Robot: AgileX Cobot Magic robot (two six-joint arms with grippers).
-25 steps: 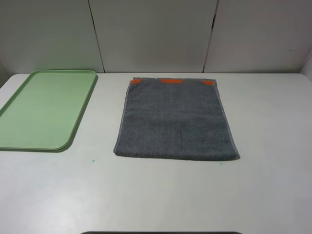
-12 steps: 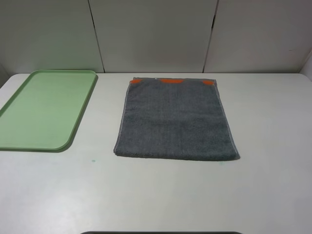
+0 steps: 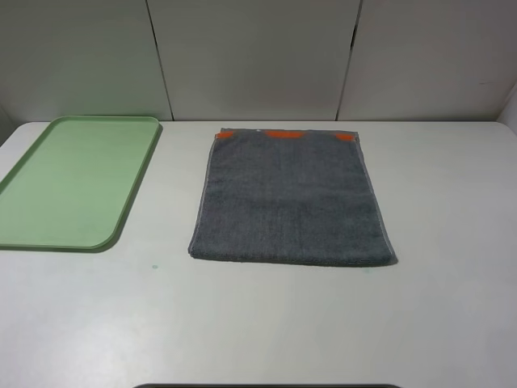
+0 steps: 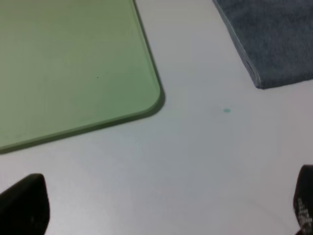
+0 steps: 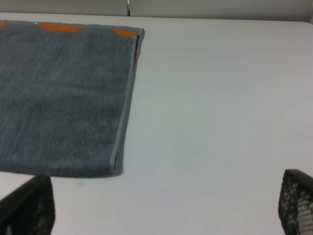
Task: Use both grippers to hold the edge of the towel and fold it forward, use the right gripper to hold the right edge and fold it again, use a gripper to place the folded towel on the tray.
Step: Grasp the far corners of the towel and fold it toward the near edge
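Note:
The dark grey towel [image 3: 291, 198] lies flat on the white table, right of centre. Its orange-marked hem is at the far side and its plain edge [image 3: 291, 259] faces the front. The pale green tray [image 3: 73, 182] sits at the far left with nothing on it. Neither arm shows in the high view. In the left wrist view my left gripper [image 4: 164, 205] is open over bare table, between the tray [image 4: 68, 63] corner and the towel [image 4: 274, 39] corner. My right gripper [image 5: 161, 205] is open too, with nothing between its fingers, high above the table and well back from the towel [image 5: 63, 98].
A grey panelled wall [image 3: 258, 56] closes the table's far side. A small green speck [image 3: 154, 266] marks the table [image 3: 258, 323] in front of the tray. White tabletop stretches right of the towel and along the front.

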